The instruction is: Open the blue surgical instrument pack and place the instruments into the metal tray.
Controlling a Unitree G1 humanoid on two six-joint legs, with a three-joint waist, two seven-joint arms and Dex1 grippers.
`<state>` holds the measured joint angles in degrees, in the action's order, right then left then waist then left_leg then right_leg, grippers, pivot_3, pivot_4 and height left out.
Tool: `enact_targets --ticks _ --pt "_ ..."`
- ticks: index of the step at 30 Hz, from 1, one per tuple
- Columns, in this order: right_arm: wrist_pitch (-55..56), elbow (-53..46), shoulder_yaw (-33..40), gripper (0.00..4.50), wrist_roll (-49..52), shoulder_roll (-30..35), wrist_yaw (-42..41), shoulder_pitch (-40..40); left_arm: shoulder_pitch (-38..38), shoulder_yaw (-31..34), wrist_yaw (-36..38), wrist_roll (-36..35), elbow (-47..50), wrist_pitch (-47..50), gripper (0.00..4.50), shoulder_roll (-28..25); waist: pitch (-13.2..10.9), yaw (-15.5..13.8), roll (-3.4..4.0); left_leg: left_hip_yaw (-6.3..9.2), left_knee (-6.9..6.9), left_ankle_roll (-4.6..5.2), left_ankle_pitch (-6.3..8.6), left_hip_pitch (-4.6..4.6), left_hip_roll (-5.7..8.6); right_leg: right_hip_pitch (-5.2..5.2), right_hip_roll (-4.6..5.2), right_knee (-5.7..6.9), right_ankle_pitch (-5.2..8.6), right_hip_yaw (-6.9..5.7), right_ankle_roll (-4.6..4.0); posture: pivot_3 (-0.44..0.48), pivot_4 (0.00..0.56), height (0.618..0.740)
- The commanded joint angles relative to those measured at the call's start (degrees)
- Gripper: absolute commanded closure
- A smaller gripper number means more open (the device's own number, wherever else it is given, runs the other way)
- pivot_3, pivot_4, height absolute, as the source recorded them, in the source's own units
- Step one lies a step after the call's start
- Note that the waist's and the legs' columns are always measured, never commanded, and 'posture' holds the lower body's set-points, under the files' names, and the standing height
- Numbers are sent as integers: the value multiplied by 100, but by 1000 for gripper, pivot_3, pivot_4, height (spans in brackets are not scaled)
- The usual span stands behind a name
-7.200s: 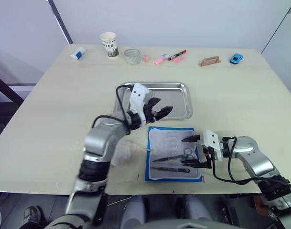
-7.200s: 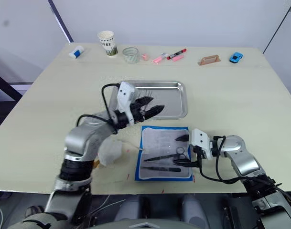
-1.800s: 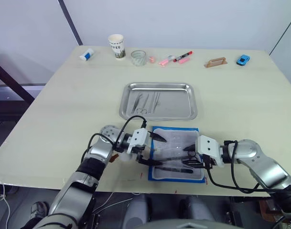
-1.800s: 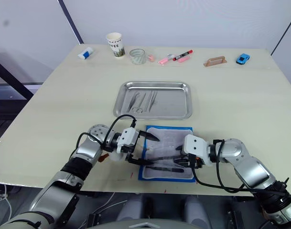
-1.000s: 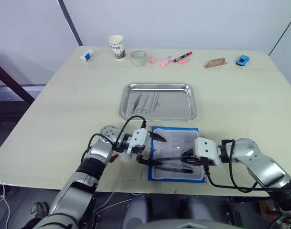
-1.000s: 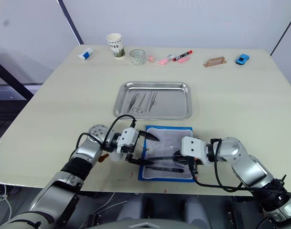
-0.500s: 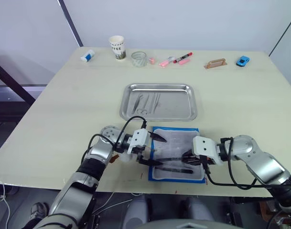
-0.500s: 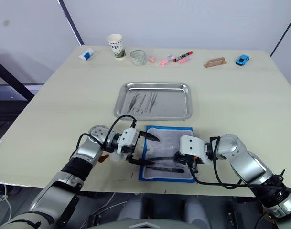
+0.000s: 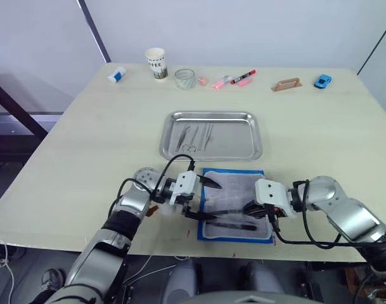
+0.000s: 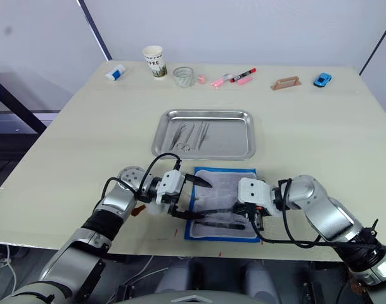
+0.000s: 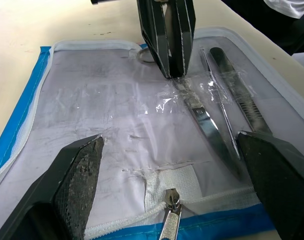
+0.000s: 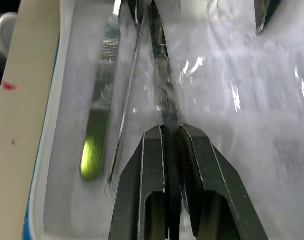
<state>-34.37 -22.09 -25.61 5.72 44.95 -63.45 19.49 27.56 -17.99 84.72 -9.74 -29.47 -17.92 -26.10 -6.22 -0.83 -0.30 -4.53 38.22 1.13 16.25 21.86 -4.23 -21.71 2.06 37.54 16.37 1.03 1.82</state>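
Pack [image 9: 236,214] lies open at counter [image 9: 85,145] near edge, 6 o'clock of tray [image 9: 253,126]. R gripper [image 12: 170,131] jaws clamped on scissors [image 11: 199,112] to pull from pocket. L gripper [image 11: 169,185] jaws wide apart, pinning pack edge (judgement). Some instr [image 9: 194,134] already in tray.

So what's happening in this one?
The robot is emptying the opened blue fabric instrument pack, which lies flat at the table's near edge. Its right hand is shut on a slim silver scissors-like instrument lying on the pale lining. Its left hand is open over the pack's left end. A few slim silver instruments already lie in the shiny rectangular steel tray just beyond; two more remain in the pack.
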Motion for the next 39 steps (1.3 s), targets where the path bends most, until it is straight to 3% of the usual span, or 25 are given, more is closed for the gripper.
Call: enact_targets --ticks 1,12,23,31,39 --pt "-769 -433 -76 4452 -91 196 19 215 -260 -225 -131 410 -407 52 0 -18 -5 -1 7 0 0 0 0 0 0 0 1 0 0 0 0 0 150 740" --pt "-1558 -886 -255 4452 -91 451 80 577 -300 -236 -174 418 -374 88 0 7 -11 1 14 6 -3 1 0 7 0 -4 15 -9 1 -9 -1 0 150 740" --pt "-1259 -843 21 4452 -14 956 1 410 -292 -222 -180 424 -395 82 0 -15 -14 4 13 8 -6 2 1 11 0 -5 22 -22 1 -11 0 0 150 740" --pt "-915 -823 540 4452 154 1386 -63 22 -295 -205 -201 425 -419 46 0 -10 -22 4 8 11 -9 2 1 13 1 -5 43 -30 0 -14 0 0 150 740" --pt "-686 -713 1571 4452 687 1830 -278 -540 -277 -201 -213 423 -462 30 0 10 -30 1 11 15 -13 2 1 18 2 -3 42 -42 0 -16 0 0 150 740"
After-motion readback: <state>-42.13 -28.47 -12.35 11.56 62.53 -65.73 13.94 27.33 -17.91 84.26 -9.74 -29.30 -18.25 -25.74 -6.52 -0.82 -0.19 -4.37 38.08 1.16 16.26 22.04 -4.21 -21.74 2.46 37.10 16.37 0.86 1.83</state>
